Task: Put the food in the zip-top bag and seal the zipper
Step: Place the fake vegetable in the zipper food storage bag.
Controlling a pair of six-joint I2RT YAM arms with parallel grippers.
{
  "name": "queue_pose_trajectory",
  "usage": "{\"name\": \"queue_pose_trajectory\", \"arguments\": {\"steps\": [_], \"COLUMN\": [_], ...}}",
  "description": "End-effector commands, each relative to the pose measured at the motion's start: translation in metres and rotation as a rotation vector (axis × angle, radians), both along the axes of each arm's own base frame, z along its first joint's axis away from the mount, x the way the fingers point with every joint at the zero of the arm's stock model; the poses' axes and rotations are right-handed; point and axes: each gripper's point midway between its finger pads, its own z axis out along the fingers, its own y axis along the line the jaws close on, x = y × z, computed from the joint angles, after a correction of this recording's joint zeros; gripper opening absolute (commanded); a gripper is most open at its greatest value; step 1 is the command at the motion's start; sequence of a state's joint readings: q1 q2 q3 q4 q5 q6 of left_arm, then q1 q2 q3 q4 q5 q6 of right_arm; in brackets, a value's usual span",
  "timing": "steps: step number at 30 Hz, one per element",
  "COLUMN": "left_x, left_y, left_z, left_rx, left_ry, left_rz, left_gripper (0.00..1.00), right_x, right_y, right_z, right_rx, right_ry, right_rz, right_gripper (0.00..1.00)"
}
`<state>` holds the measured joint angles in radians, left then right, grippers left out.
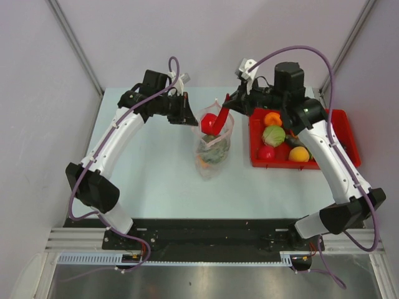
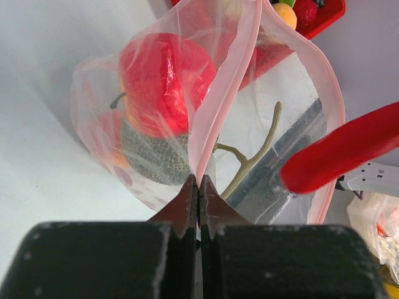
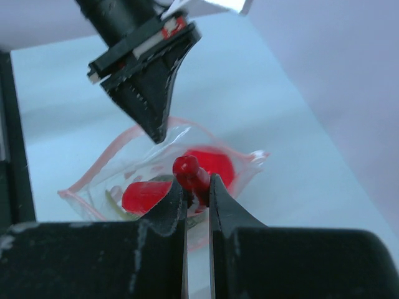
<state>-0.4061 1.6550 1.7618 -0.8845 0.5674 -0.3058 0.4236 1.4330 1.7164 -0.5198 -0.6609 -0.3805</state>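
Top view: the zip-top bag [image 1: 214, 146] stands mid-bench [image 1: 156, 174], toward the far edge; more food [image 1: 273, 135] lies in the red tray [image 1: 346, 134] by the right edge.

Left wrist: the left pincer [image 2: 197, 187] is clamped tight on the zipper [image 2: 232, 81].

Right wrist: the right pincer [image 3: 198, 187], nearly closed, grips a red chili [image 3: 187, 167] above the bag's mouth.

**Crowded at zip-top bag [image 1: 215, 146] mouth, counter [image 1: 149, 174] free left and front**

Mouth blocked: left claw [image 1: 189, 117] pinches the rim on the left, right claw [image 1: 230, 101] hangs a long red chili [image 1: 222, 119] in the opening, red round food [image 1: 209, 121] fills the top. On the right the tray [image 1: 344, 134] with food hems it in. Bare surface left of and in front of the pouch, passable.
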Motion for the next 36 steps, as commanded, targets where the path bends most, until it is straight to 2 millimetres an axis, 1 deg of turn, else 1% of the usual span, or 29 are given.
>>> {"name": "queue_pose_trajectory", "arguments": {"steps": [1, 4, 5, 6, 8, 9, 11, 12, 14, 15, 16, 17, 20, 21, 23, 24, 26, 27, 28, 29, 30, 31, 32, 34, 35, 36], "left_x": [-0.004, -0.003, -0.003, -0.002, -0.003, -0.003, -0.003, -0.003, -0.002, -0.002, -0.002, -0.002, -0.001, -0.001, 0.001, 0.001, 0.002, 0.004, 0.005, 0.007, 0.008, 0.009, 0.010, 0.011, 0.011, 0.011], "left_y": [0.000, -0.001, -0.001, -0.001, -0.001, -0.002, -0.002, -0.002, -0.002, -0.002, -0.002, -0.002, 0.000, 0.001, 0.004, 0.003, 0.006, 0.006, 0.007, 0.009, 0.010, 0.009, 0.010, 0.009, 0.009, 0.010], "left_z": [0.033, 0.032, 0.032, 0.032, 0.030, 0.030, 0.030, 0.029, 0.029, 0.029, 0.030, 0.030, 0.028, 0.027, 0.026, 0.025, 0.023, 0.021, 0.021, 0.020, 0.019, 0.020, 0.021, 0.023, 0.023, 0.024], "left_rx": [-0.031, -0.032, -0.033, -0.033, -0.036, -0.036, -0.037, -0.037, -0.037, -0.036, -0.037, -0.035, -0.029, -0.030, -0.034, -0.045, -0.051, -0.056, -0.061, -0.063, -0.068, -0.076, -0.079, -0.082, -0.083, -0.082], "left_ry": [-0.108, -0.102, -0.099, -0.098, -0.090, -0.089, -0.084, -0.082, -0.082, -0.081, -0.084, -0.081, -0.076, -0.067, -0.054, -0.039, -0.019, -0.004, 0.002, 0.010, 0.021, 0.023, 0.021, 0.019, 0.019, 0.018], "left_rz": [-0.014, -0.014, -0.015, -0.011, -0.014, -0.013, -0.013, -0.013, -0.013, -0.013, -0.013, -0.011, -0.007, -0.005, 0.006, 0.004, 0.014, 0.023, 0.026, 0.038, 0.047, 0.045, 0.049, 0.050, 0.050, 0.052], "left_gripper": [0.00, 0.00, 0.00, 0.00, 0.00, 0.00, 0.00, 0.00, 0.00, 0.00, 0.00, 0.00, 0.00, 0.00, 0.00, 0.00, 0.00, 0.00, 0.00, 0.00, 0.00, 0.00, 0.00, 0.00, 0.00, 0.00], "right_x": [-0.026, -0.031, -0.036, -0.033, -0.037, -0.033, -0.032, -0.031, -0.032, -0.028, -0.026, -0.022, -0.005, 0.005, 0.013, 0.016, 0.006, -0.001, -0.008, -0.012, -0.015, -0.015, -0.019, -0.019, -0.019, -0.016], "right_y": [0.017, 0.029, 0.036, 0.040, 0.048, 0.053, 0.059, 0.063, 0.068, 0.071, 0.072, 0.073, 0.072, 0.070, 0.067, 0.066, 0.068, 0.070, 0.073, 0.074, 0.075, 0.075, 0.076, 0.076, 0.076, 0.077], "right_z": [-0.028, -0.048, -0.052, -0.057, -0.064, -0.073, -0.078, -0.088, -0.098, -0.108, -0.112, -0.114, -0.122, -0.122, -0.118, -0.121, -0.120, -0.122, -0.127, -0.136, -0.141, -0.142, -0.156, -0.164, -0.160, -0.167], "right_rx": [-0.081, -0.098, -0.095, -0.090, -0.080, -0.081, -0.061, -0.061, -0.057, -0.059, -0.057, -0.047, -0.032, -0.016, -0.010, -0.008, -0.021, -0.034, -0.050, -0.070, -0.077, -0.078, -0.103, -0.132, -0.140, -0.152], "right_ry": [0.084, 0.148, 0.165, 0.177, 0.225, 0.257, 0.323, 0.369, 0.436, 0.471, 0.492, 0.527, 0.554, 0.541, 0.496, 0.464, 0.439, 0.444, 0.451, 0.487, 0.510, 0.528, 0.588, 0.627, 0.644, 0.670], "right_rz": [0.130, 0.164, 0.180, 0.184, 0.199, 0.203, 0.211, 0.224, 0.233, 0.229, 0.219, 0.194, 0.123, 0.078, 0.030, 0.020, 0.050, 0.075, 0.094, 0.101, 0.113, 0.114, 0.131, 0.140, 0.146, 0.145], "right_gripper": [0.00, 0.00, 0.00, 0.00, 0.00, 0.00, 0.00, 0.00, 0.00, 0.00, 0.00, 0.00, 0.00, 0.00, 0.00, 0.00, 0.00, 0.00, 0.00, 0.00, 0.00, 0.00, 0.00, 0.00, 0.03, 0.23]}}
